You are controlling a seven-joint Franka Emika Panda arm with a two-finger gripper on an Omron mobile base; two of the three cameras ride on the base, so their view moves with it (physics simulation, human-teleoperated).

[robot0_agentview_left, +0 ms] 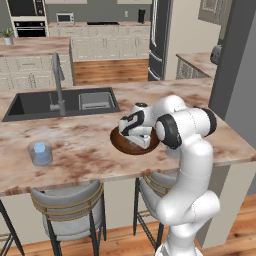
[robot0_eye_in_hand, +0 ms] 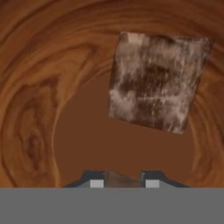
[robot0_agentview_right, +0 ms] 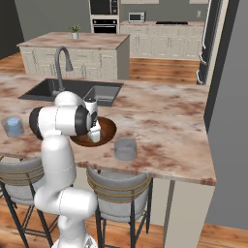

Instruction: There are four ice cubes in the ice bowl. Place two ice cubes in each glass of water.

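Observation:
My gripper [robot0_eye_in_hand: 124,183] reaches down into the ice bowl [robot0_eye_in_hand: 39,109], whose dark reddish wood surrounds it in the hand view. The jaws are shut on an ice cube [robot0_eye_in_hand: 123,178], a small greyish piece wedged between the two tips. Another ice cube [robot0_eye_in_hand: 157,81] lies loose on the bowl's floor just beyond. From the base cameras the hand covers the middle of the ice bowl [robot0_agentview_left: 118,143] [robot0_agentview_right: 109,130]. One glass of water [robot0_agentview_left: 40,152] [robot0_agentview_right: 13,127] stands far to the left with something pale blue inside. The other glass of water [robot0_agentview_right: 125,149] stands just right of the bowl.
A dark sink [robot0_agentview_left: 60,102] with a tall faucet [robot0_agentview_left: 57,82] lies behind the bowl. Two stools [robot0_agentview_left: 70,210] stand under the counter's front edge [robot0_agentview_left: 75,182]. A wall [robot0_agentview_right: 227,97] closes off the counter's right end.

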